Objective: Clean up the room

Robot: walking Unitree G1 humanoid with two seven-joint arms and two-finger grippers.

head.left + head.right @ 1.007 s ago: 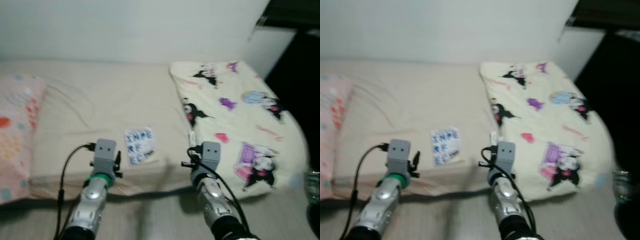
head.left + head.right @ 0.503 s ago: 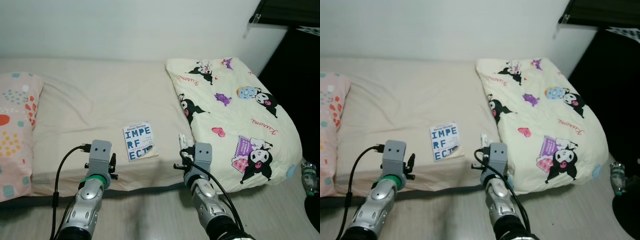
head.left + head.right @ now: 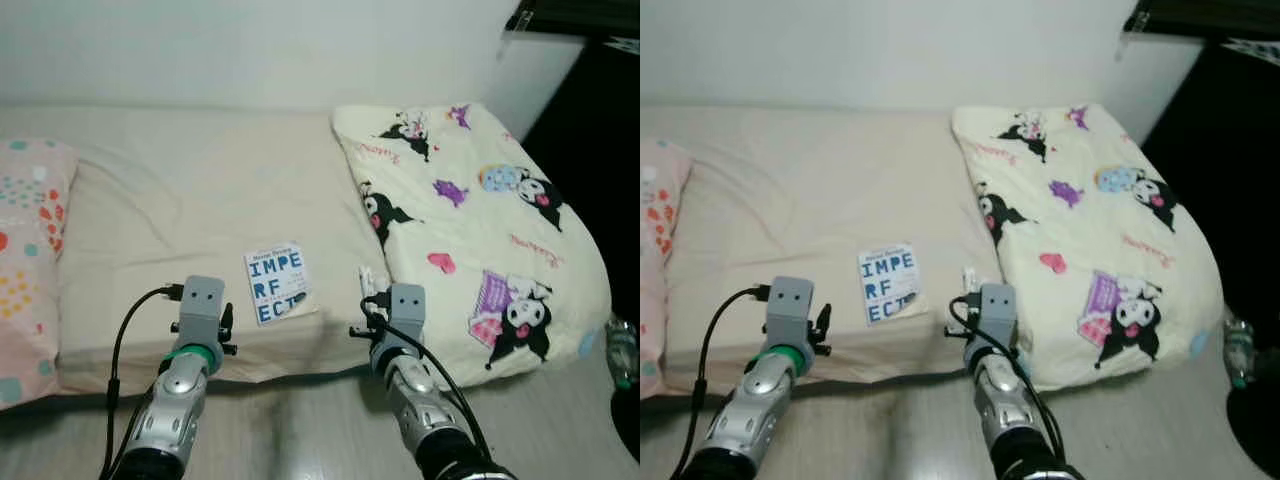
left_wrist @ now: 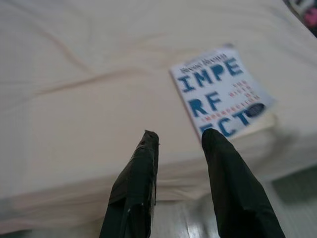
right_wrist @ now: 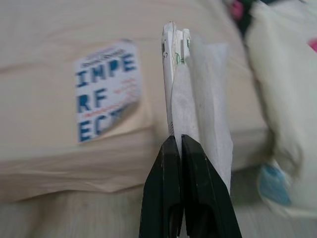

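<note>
1. A bed (image 3: 190, 200) with a beige sheet runs across the scene, against a white wall.
2. A book (image 3: 277, 285) with blue letters on a white cover lies flat near the bed's near edge, between the two arms.
3. The left gripper (image 4: 178, 140) hovers over the near edge of the bed, just left of the book, its fingers narrowly apart and holding nothing.
4. The right gripper (image 5: 176, 140) is clamped on a folded piece of white paper (image 5: 198, 89), held upright just right of the book.
5. A cream blanket (image 3: 470, 220) with cartoon prints lies on the right.
6. A pink dotted pillow (image 3: 22, 260) lies at the far left.
7. A bottle (image 3: 1238, 345) stands on the floor at right.
</note>
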